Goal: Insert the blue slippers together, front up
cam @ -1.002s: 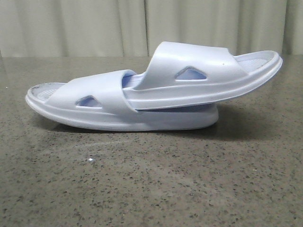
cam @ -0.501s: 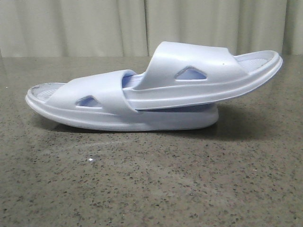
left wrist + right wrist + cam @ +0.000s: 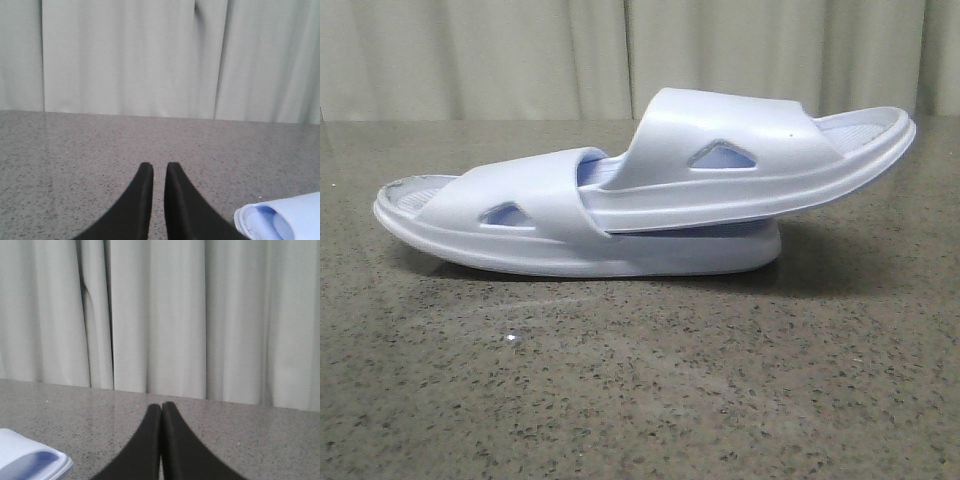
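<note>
The two pale blue slippers lie on the speckled table in the front view. The lower slipper (image 3: pixel 520 215) rests on its sole. The upper slipper (image 3: pixel 740 160) has one end pushed under the lower one's strap, and its other end sticks out to the right, raised. My left gripper (image 3: pixel 159 167) holds nothing, with only a narrow slit between the fingers; one slipper end (image 3: pixel 290 220) lies just beside it. My right gripper (image 3: pixel 161 406) is shut and empty, with a slipper end (image 3: pixel 25 457) off to its side. Neither gripper shows in the front view.
The grey speckled stone table (image 3: pixel 640 380) stretches in front of the slippers. A pale pleated curtain (image 3: pixel 520 50) hangs behind the table's far edge.
</note>
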### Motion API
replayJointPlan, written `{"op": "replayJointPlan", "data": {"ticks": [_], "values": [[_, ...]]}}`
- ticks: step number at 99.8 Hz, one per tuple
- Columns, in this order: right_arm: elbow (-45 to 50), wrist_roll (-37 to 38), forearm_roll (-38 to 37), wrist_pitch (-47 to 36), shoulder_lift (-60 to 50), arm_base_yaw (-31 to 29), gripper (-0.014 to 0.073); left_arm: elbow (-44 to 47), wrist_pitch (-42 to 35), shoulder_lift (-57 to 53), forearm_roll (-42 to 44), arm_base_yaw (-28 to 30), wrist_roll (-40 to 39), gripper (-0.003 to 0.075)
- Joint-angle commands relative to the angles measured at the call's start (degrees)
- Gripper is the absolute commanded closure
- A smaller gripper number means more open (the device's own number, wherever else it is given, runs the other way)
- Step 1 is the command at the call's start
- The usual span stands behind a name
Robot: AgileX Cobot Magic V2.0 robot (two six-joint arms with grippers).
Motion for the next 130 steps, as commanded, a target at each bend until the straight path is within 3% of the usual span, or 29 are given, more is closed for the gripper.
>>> {"op": "replayJointPlan", "data": {"ticks": [1, 9, 16, 40, 50, 57, 80, 130], "values": [[-1.43, -0.88, -0.32, -2.93, 0.59, -0.29, 0.0701, -1.05, -2.32, -0.56, -0.48, -1.44, 0.18, 0.0704], [-1.43, -0.88, -0.32, -2.93, 0.59, -0.29, 0.0701, -0.52, -2.06, -1.75, 4.31, -2.23, -1.55, 0.0704], [-1.43, -0.88, -0.32, -2.93, 0.59, -0.29, 0.0701, -0.13, -1.71, -2.73, 13.05, -2.74, -8.17, 0.0704], [-1.43, -0.88, -0.32, -2.93, 0.59, -0.29, 0.0701, 1.60, -0.74, -5.40, 57.93, -3.09, -56.96, 0.0704], [-1.43, -0.88, -0.32, -2.93, 0.59, -0.29, 0.0701, 3.18, -1.45, -6.79, 75.58, -3.09, -73.57, 0.0704], [-1.43, -0.88, -0.32, -2.93, 0.59, -0.29, 0.0701, 4.78, -3.66, -7.67, 83.10, -3.09, -80.84, 0.0704], [-1.43, -0.88, -0.32, -2.93, 0.59, -0.29, 0.0701, 9.83, -12.16, -11.43, 91.25, -3.09, -83.50, 0.0704], [-1.43, -0.88, -0.32, -2.93, 0.59, -0.29, 0.0701, 13.63, -10.97, -16.44, 91.14, -3.09, -83.59, 0.0704]]}}
